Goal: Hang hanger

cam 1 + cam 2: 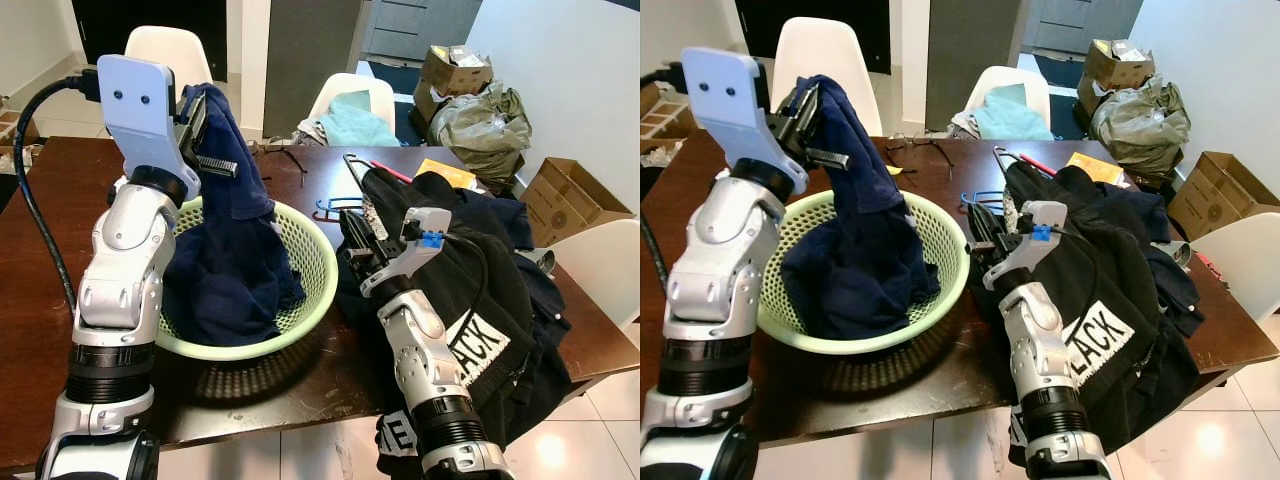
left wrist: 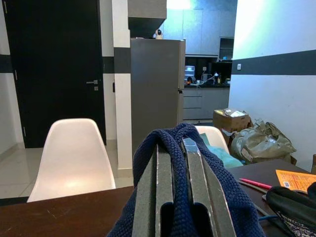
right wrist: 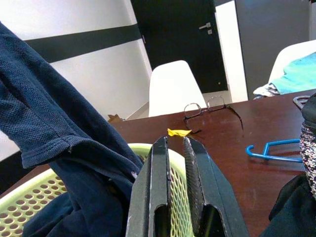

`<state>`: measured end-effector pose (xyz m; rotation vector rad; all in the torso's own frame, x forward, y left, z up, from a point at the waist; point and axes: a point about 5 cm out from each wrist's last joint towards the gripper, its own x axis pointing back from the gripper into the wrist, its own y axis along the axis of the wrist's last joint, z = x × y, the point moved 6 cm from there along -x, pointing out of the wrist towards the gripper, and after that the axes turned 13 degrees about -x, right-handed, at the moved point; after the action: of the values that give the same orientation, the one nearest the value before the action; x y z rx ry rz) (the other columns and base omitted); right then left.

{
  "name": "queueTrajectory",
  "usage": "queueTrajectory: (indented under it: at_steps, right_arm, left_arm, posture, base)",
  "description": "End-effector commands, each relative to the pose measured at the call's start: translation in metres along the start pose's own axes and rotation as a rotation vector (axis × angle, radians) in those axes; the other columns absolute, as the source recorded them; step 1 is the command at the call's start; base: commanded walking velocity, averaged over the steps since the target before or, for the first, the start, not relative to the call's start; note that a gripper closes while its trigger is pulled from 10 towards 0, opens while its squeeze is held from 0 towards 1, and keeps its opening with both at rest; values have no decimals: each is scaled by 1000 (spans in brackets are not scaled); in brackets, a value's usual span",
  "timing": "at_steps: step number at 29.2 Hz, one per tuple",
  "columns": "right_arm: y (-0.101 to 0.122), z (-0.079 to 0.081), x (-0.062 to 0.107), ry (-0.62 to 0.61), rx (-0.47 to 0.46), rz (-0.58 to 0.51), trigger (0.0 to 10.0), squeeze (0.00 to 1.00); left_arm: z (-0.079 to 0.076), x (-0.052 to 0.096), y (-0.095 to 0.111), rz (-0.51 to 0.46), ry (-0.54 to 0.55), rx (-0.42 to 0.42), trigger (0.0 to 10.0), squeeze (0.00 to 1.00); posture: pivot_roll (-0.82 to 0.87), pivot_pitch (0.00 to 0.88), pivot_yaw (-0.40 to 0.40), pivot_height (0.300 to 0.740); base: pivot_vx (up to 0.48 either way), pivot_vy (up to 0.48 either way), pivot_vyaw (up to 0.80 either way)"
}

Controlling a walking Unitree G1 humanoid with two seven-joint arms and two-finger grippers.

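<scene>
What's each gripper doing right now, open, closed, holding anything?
Left gripper: closed on the navy garment, lifted above the green basket.
Right gripper: closed, holding nothing, by the basket's rim.

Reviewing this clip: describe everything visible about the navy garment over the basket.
The navy garment looks like a knit fabric with a ribbed hem. The left gripper is shut on its top and holds it up, so that it hangs in folds. Its lower part is bunched inside the pale green perforated basket on the dark wooden table.
</scene>
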<state>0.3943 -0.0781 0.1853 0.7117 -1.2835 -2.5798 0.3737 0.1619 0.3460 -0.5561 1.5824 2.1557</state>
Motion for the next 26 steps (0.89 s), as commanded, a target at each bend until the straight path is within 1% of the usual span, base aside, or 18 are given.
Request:
queueTrajectory:
  at_steps: [1, 5, 7, 8, 9, 11, 12, 13, 14, 15, 16, 18, 26]
  right_arm:
    - [-1, -3, 4, -15, -5, 4, 10000, 0]
    - [-1, -3, 4, -15, -6, 4, 10000, 0]
    - [-1, -3, 4, -16, -7, 4, 10000, 0]
    - [-1, -3, 4, -16, -7, 5, 10000, 0]
    - [-1, -3, 4, -16, -7, 5, 10000, 0]
    - [-1, -4, 4, -16, -6, 4, 10000, 0]
    - [-1, -4, 4, -16, -6, 4, 10000, 0]
    - [0, -4, 4, -17, -6, 2, 10000, 0]
    - [0, -4, 4, -17, -6, 2, 10000, 0]
    - [0, -4, 4, -18, -5, 1, 10000, 0]
    - [0, -4, 4, -18, -5, 1, 10000, 0]
    - [1, -5, 4, -23, -4, -5, 10000, 0]
    - [1, -6, 6, -29, -3, -6, 10000, 0]
  left_arm:
    - [-2, 0, 0, 4, -11, -10, 10000, 0]
    - [-2, 0, 1, 2, -12, -12, 10000, 0]
    - [-2, -2, 3, -8, -16, -17, 10000, 0]
    - [0, -7, 7, -26, -19, -26, 10000, 0]
    - [0, -7, 7, -26, -19, -26, 10000, 0]
    - [7, -23, 22, -81, -12, -46, 10000, 0]
    - [7, -23, 22, -81, -12, -46, 10000, 0]
    - [10, -31, 32, -113, -8, -52, 10000, 0]
    - [10, -31, 32, -113, -8, -52, 10000, 0]
    - [12, -37, 39, -135, -6, -55, 10000, 0]
    - [12, -37, 39, -135, -6, -55, 10000, 0]
    - [10, -44, 51, -175, -18, -54, 10000, 0]
    - [6, -48, 62, -211, -38, -52, 10000, 0]
  posture:
    - [16, 51, -116, 740]
    - [16, 54, -116, 740]
    - [15, 54, -117, 740]
    - [17, 54, -119, 740]
    - [17, 54, -119, 740]
    - [17, 54, -119, 740]
    - [17, 54, -119, 740]
    - [17, 50, -115, 740]
    - [17, 50, -115, 740]
    - [13, 48, -109, 740]
    - [13, 48, -109, 740]
    - [10, 49, -105, 740]
    - [11, 52, -106, 740]
  base:
    - [-266, 0, 0]
    - [-266, 0, 0]
    - [-270, 0, 0]
    - [-270, 0, 0]
    - [-270, 0, 0]
    - [-272, 0, 0]
    - [-274, 0, 0]
    - [-277, 0, 0]
    - [-277, 0, 0]
    - [-277, 0, 0]
    - [-277, 0, 0]
    - [-285, 0, 0]
    - [-286, 0, 0]
